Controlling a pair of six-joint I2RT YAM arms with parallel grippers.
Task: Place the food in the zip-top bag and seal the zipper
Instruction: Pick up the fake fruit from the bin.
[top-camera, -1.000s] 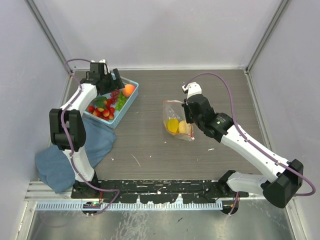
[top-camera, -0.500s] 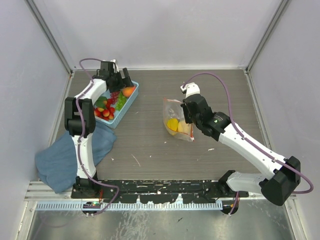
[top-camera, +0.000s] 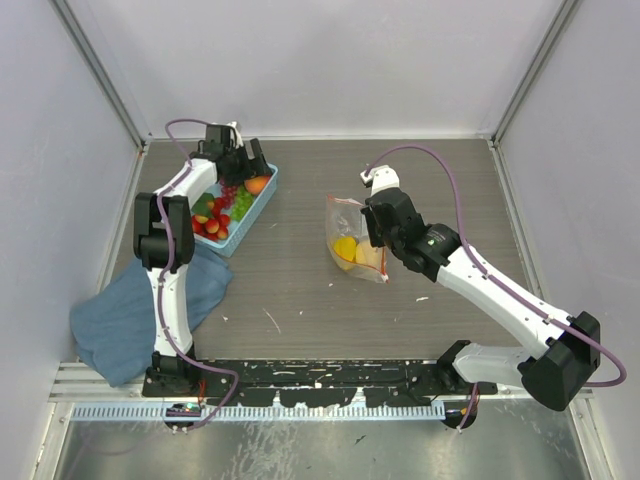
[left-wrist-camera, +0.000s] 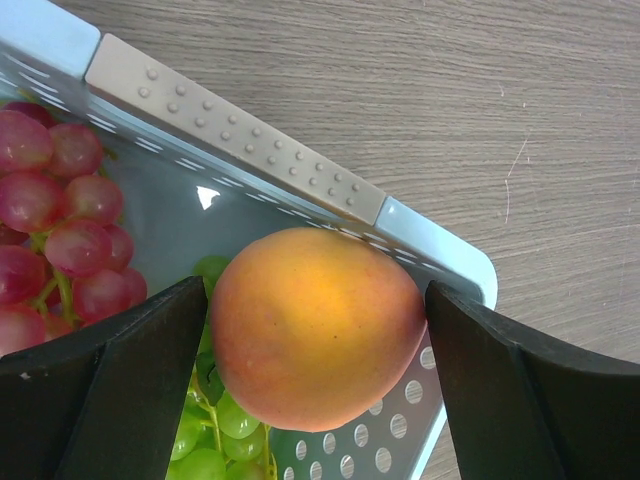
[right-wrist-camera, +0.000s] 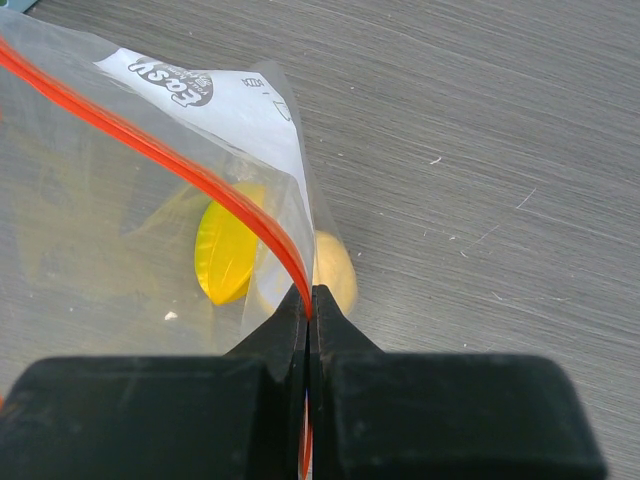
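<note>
The orange-pink peach lies in the far corner of the light blue basket, beside purple grapes and green grapes. My left gripper has a finger on each side of the peach; it shows over the basket's far end in the top view. Red berries lie nearer in the basket. My right gripper is shut on the red-orange zipper of the clear zip-top bag, holding its mouth up. A yellow lemon-like fruit and a paler fruit are inside the bag.
A blue cloth lies crumpled at the near left, just in front of the basket. Grey walls close in the table on the left, back and right. The arm bases stand on a rail at the near edge.
My left gripper has moved along the basket to its far right corner and now brackets the peach. My right gripper and the bag have hardly moved.
</note>
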